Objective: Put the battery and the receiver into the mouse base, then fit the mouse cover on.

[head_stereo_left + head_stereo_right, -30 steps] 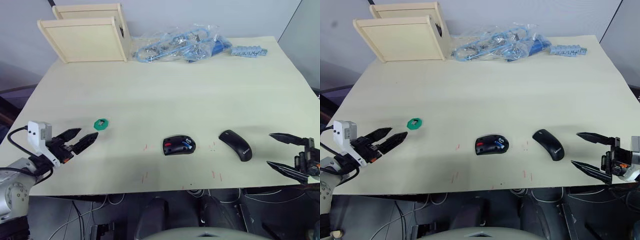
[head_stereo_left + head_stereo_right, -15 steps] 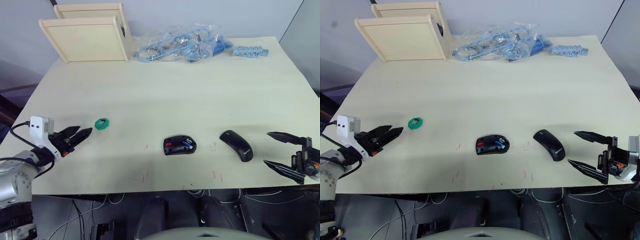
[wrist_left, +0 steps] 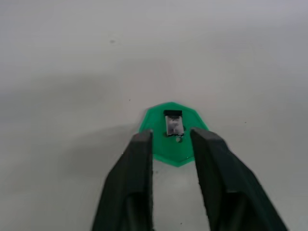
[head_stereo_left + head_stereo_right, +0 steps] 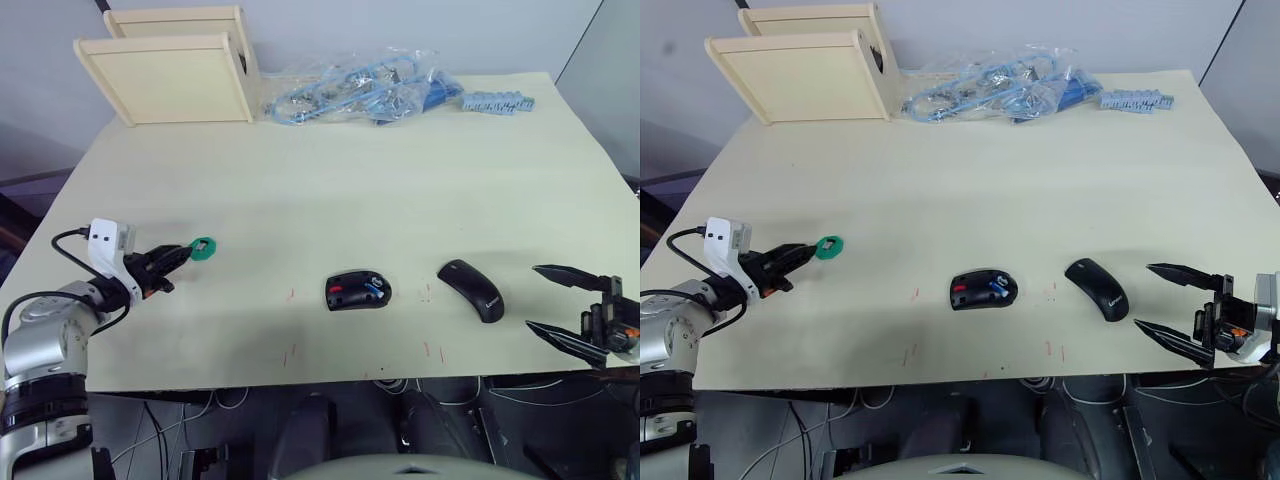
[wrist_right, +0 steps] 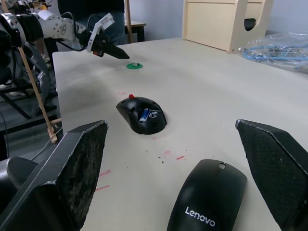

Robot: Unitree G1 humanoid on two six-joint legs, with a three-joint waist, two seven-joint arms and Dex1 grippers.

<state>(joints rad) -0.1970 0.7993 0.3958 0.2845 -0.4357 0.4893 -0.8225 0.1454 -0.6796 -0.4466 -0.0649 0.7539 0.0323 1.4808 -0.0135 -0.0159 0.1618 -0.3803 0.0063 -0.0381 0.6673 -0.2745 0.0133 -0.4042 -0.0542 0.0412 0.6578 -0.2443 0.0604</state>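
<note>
My left pincer (image 3: 171, 139) is down low at the green disc (image 3: 172, 132), pointed along the counter (image 4: 400, 170), bc the receiver (image 3: 173, 122) sits on top of that disc and is the next bit to collect. Fingers narrowly apart, tips over the disc's near edge, one each side of the receiver's near end; nothing gripped yet, and I can't tell if the tips touch the disc. Gap looks only a little wider than the plug, so I reckon it needs a short push fwd, then a close.

Mouse base (image 4: 358, 291) lies open side up near the front-middle of the counter, well apart from the disc, w/ the battery (image 5: 144, 114) already lying in its hollow next to the red parts. Mouse cover (image 4: 472, 289) lies just beside the base on my right, lettered end toward me, within reach for the last step.

Right pincer (image 4: 572, 310) hangs wide apart, empty, at the counter's front edge, beside the cover, touching nothing. Probably parked there for the cover.
</note>
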